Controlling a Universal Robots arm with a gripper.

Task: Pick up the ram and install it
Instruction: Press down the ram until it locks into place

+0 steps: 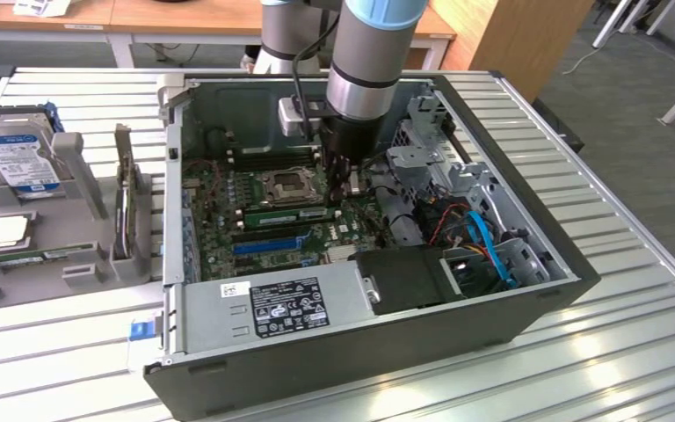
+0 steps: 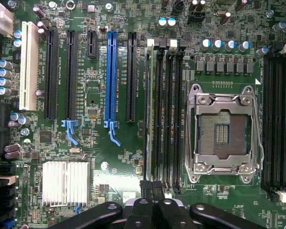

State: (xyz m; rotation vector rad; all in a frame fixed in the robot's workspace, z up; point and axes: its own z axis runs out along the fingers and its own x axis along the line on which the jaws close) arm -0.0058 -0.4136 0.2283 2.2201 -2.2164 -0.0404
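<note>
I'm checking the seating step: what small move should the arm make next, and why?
Probably a short press straight down. The shut gripper sits over one end of the memory slots, and the ram appears to stand in a slot beside the empty processor socket. Whether its latches have closed cannot be told.

Single arm reaching steeply downward from above, silver and blue wrist section near vertical, black end effector (image 1: 340,180) pointing straight down, its fingers (image 2: 152,191) closed together, tips side by side
</note>
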